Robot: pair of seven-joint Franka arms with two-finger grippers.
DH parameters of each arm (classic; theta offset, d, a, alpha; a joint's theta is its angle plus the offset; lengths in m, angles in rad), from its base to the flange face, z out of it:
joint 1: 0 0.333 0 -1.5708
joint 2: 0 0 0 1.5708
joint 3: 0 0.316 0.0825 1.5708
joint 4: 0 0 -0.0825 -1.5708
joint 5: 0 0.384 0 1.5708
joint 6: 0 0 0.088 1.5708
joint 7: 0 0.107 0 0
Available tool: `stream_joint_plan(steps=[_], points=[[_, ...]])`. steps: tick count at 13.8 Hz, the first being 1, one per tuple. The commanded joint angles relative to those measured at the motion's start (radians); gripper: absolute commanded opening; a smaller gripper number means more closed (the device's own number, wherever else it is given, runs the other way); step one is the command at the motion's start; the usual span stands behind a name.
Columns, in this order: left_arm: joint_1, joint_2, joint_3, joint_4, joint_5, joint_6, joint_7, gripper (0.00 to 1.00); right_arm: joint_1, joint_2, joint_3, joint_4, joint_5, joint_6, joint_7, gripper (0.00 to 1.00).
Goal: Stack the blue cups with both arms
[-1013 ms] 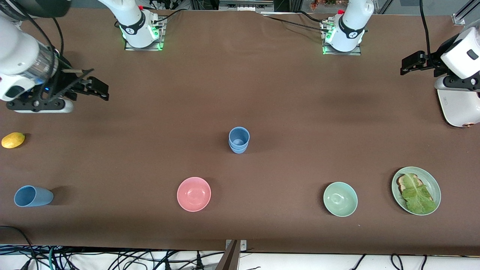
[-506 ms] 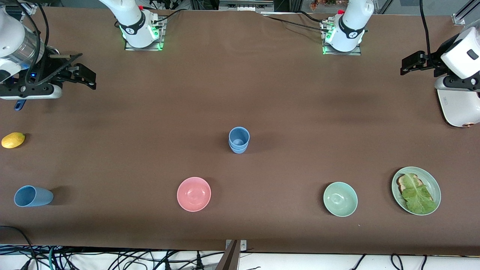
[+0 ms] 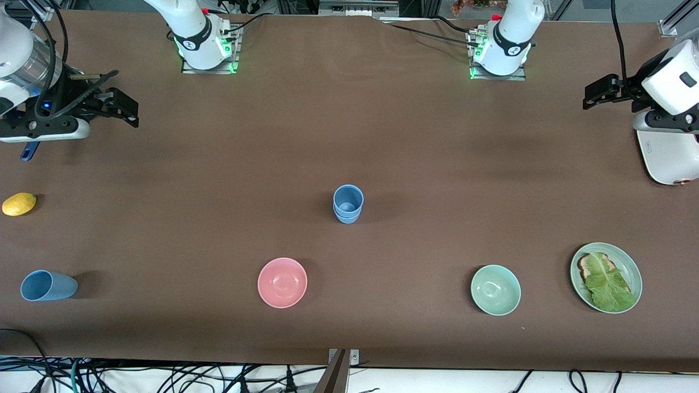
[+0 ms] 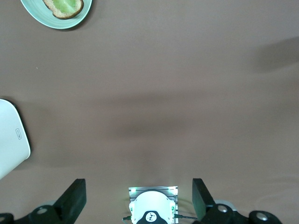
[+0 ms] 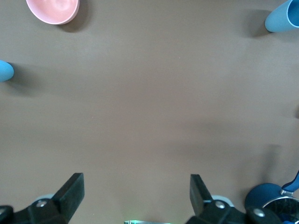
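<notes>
Two blue cups (image 3: pixel 348 203) nested mid-table; third cup (image 3: pixel 48 285) on side, near front camera at right arm's end. Right gripper (image 3: pixel 123 109) up over that end, jaws spread, empty. Left gripper (image 3: pixel 598 91) waits, spread. Next: right descends, grasps fallen cup.

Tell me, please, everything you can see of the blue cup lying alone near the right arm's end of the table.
The lone blue cup is a small light-blue tumbler with a matte look, no handle and a slight taper. It lies tipped on its side on the brown table, its open mouth facing the table's end, and looks empty. Nothing but the table touches it; it lies nearer the front camera than the lemon. The right wrist view shows it too.
</notes>
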Motion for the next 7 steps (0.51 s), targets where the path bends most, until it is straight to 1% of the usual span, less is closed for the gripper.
stream_joint_plan(steps=[1,7], points=[[-0.002,0.012,0.004,0.026,-0.025,-0.005,0.021,1.0,-0.017,-0.018,0.011,0.006,0.018,-0.009,-0.026,1.0],[-0.002,0.017,0.004,0.026,-0.03,-0.005,0.021,1.0,-0.017,-0.016,0.004,0.006,0.018,-0.011,-0.037,1.0]])
